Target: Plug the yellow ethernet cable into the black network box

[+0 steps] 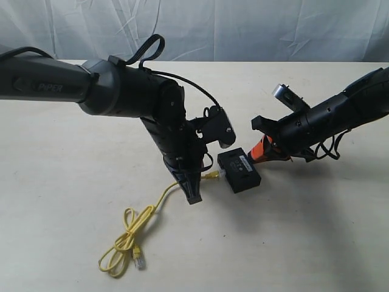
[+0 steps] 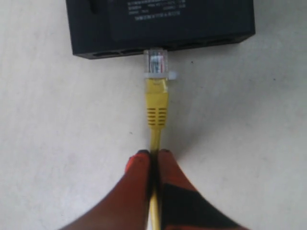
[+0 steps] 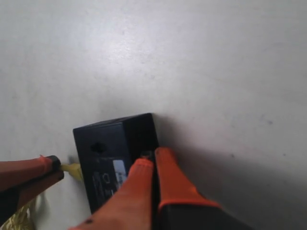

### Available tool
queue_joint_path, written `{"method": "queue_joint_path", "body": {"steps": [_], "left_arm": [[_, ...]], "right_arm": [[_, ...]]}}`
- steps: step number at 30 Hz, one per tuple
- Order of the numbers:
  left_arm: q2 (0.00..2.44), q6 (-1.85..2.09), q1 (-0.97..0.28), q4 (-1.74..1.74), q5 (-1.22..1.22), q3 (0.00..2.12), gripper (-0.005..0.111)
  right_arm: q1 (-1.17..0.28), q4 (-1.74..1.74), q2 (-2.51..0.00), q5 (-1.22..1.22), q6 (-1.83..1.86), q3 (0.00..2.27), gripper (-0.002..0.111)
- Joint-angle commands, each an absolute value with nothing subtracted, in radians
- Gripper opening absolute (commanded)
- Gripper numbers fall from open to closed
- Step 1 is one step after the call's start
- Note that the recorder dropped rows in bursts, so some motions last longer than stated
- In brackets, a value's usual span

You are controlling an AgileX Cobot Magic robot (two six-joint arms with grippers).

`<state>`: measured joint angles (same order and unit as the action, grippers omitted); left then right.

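Left gripper (image 2: 152, 153) was clamped on the yellow ethernet cable (image 2: 157, 103), pinching the cord just behind the yellow boot. Clear plug stuck out ahead of it, tip at a port in the side face of the black network box (image 2: 163, 21). Most of the plug body was outside the port; couldn't tell if it was latched. Right gripper (image 3: 153, 154) was closed, jaws together, tips against the box's edge on the side away from the plug. Box lay flat on the pale table (image 1: 304, 243), between the two grippers. Rest of the cable trailed from the left gripper across the table to a loose loop at lower left of the exterior view, free plug lying just beside the loop. White cloth (image 1: 243, 24) hung behind the table.
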<state>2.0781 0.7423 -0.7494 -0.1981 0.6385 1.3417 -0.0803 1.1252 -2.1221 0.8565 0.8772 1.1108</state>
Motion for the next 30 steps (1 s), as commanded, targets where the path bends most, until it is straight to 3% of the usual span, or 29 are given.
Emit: {"method": "queue_joint_path", "body": {"steps": [1, 30], "left_arm": [[2.074, 0.796, -0.76, -0.252, 0.662, 1.346, 0.0], [2.073, 0.683, -0.76, -0.168, 0.606, 1.346, 0.0]], "right_arm": [[-0.081, 1.126, -2.122, 0.858, 0.879, 1.113, -0.001], [-0.118, 1.132, -2.122, 0.854, 0.874, 1.113, -0.001]]}}
